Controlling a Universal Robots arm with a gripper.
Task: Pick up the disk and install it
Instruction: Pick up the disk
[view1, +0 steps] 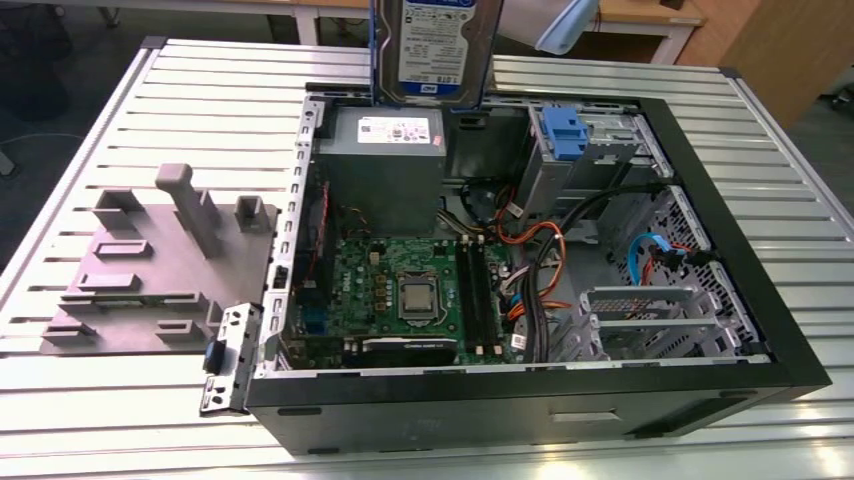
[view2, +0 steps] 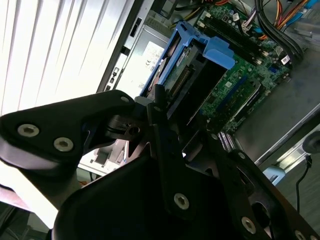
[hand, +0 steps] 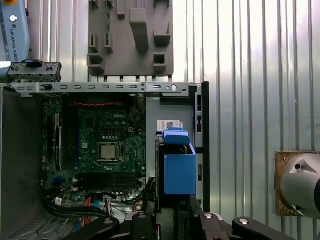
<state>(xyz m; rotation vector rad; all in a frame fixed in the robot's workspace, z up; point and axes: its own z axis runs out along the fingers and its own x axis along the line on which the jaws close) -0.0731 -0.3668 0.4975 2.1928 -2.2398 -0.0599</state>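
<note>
On the exterior view's left, at about nine o'clock, a grey moulded plastic fixture plate with upright pegs (view1: 147, 270) lies on the ribbed silver aluminium table (view1: 80, 420). Just beside it, toward three o'clock, the open black-and-grey metal computer case (view1: 534, 400) lies on its side with its interior facing up. Inside the case, the green motherboard (view1: 400, 290) sits toward six o'clock. The large grey power-supply box with a white sticker (view1: 380, 160) lies at the motherboard's twelve o'clock.

The flat silver-grey metal disk with a white-and-blue label and blue plastic side rails (view1: 434, 45) hangs upright in the air at twelve o'clock of the exterior view. It is above the far edge of the power-supply box and clear of the case. At about one o'clock from the motherboard, a bare blue plastic bracket (view1: 563, 135) sits in the drive cage. A bundle of black, orange and blue cables (view1: 547, 235) runs just below the bracket, toward three o'clock of the case.

In both wrist views the black gripper (view2: 175, 112) (hand: 172, 210) is clamped on the disk (view2: 190, 75) (hand: 179, 165). Its fingers (view2: 156, 100) press against the drive's near end. In the first wrist view the drive hangs over the power-supply box, between the motherboard and the case wall.
</note>
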